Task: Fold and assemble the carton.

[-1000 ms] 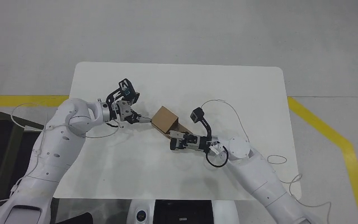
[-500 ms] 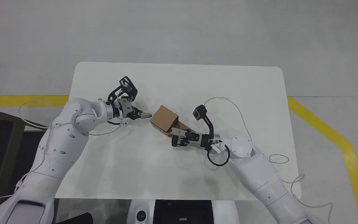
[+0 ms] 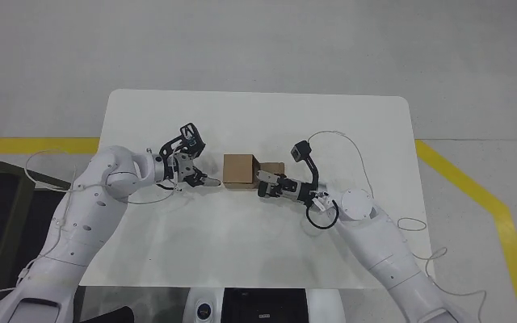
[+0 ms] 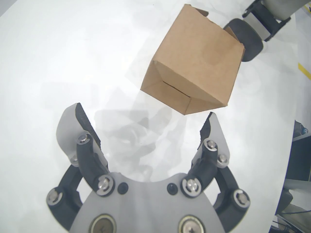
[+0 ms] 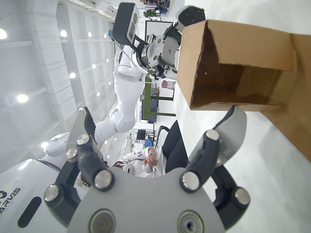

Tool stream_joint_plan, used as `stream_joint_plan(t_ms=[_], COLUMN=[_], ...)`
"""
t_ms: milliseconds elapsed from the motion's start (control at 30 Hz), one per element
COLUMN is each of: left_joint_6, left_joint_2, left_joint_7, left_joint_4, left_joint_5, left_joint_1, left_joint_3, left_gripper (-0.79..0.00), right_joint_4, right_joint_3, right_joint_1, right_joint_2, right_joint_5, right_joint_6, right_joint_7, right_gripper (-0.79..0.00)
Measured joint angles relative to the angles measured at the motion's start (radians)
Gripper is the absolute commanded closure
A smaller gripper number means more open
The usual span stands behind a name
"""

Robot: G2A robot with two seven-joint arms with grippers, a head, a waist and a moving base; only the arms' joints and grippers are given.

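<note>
A small cube-shaped carton [image 3: 239,169] of plain, matte brown cardboard lies on its side near the middle of a smooth white bench [image 3: 323,121] with rounded corners. Its closed end, where creased flaps meet at a thin slit, faces the left pincer [image 4: 145,121]. That pincer is spread wide and empty, just beside the carton without touching it, and its metal fingers carry ridged black pads [image 4: 83,120]. The carton's other end is open and hollow, with rough cut edges and one flap [image 3: 272,169] lying flat on the bench. The right pincer [image 5: 160,120] is also spread apart there and holds nothing, with one curved grey finger [image 5: 233,120] right at the open rim.
</note>
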Motion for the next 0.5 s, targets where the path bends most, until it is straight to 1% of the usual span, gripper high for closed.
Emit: stream_joint_plan(t_ms=[133,267,400,500], left_joint_6=[0.001,0.011,-0.034,-0.065], left_joint_2=[0.003,0.006,0.011,0.012], left_joint_7=[-0.009,0.013,0.065,0.113], left_joint_4=[-0.017,-0.018,-0.049,-0.074], left_joint_5=[0.001,0.002,-0.002,0.021], left_joint_1=[0.004,0.002,0.014,0.028], left_joint_3=[0.002,-0.017,-0.036,-0.036], left_gripper=[-0.785,-0.785,-0.785,-0.785], right_joint_4=[0.009,0.000,-0.019,-0.035], right_joint_3=[0.007,0.012,0.031,0.046], right_joint_1=[0.006,0.005,-0.003,-0.008], right_joint_2=[0.000,0.003,0.010,0.015], right_joint_5=[0.002,0.013,0.016,0.022], right_joint_6=[-0.010,0.003,0.016,0.025], right_joint_7=[0.008,0.048,0.082,0.105], right_gripper=[-0.785,-0.785,-0.785,-0.785])
